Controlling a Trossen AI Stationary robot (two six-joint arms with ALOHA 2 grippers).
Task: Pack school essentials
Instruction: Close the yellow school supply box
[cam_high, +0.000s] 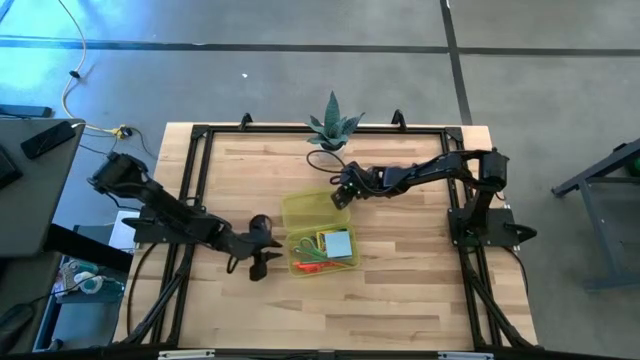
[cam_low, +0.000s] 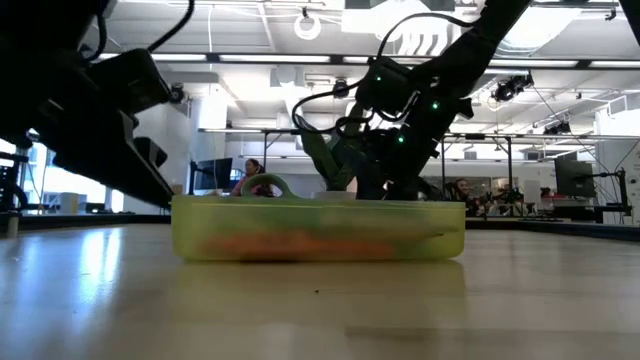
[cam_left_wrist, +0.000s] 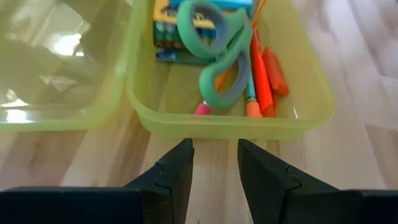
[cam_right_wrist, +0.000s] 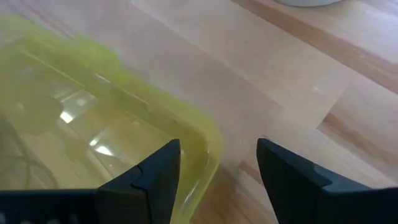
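A translucent yellow-green case (cam_high: 318, 232) is seen open near the middle of the table (cam_high: 400, 300), its lid (cam_high: 306, 208) laid flat on the far side and its tray (cam_high: 325, 266) on the near side. The stationery is found inside the tray: green-handled scissors (cam_left_wrist: 219, 56) lie on top, orange and red pens (cam_left_wrist: 260, 68) are beside them toward the tray's near wall, and a blue notepad (cam_high: 337, 243) sits in the far right part. A pink tip (cam_left_wrist: 202, 109) is seen under the scissors, but what it belongs to cannot be told.

The left gripper (cam_high: 262, 247) is held just left of the tray, low over the wood, pointing at the tray's left wall. In its wrist view the fingers (cam_left_wrist: 176, 174) are seen parted with a narrow gap, and nothing is held between them; the wall is not touched.

The right gripper (cam_high: 343, 190) is placed at the far right corner of the lid. In its wrist view the fingers (cam_right_wrist: 160, 168) are spread apart with the lid's rim between them, and one finger stands over the lid's inside; whether the rim is touched cannot be told. Nothing is gripped.

A spiky green plant (cam_high: 333, 127) stands at the far edge of the table, behind the right gripper. In the low view people are seen far back in the room
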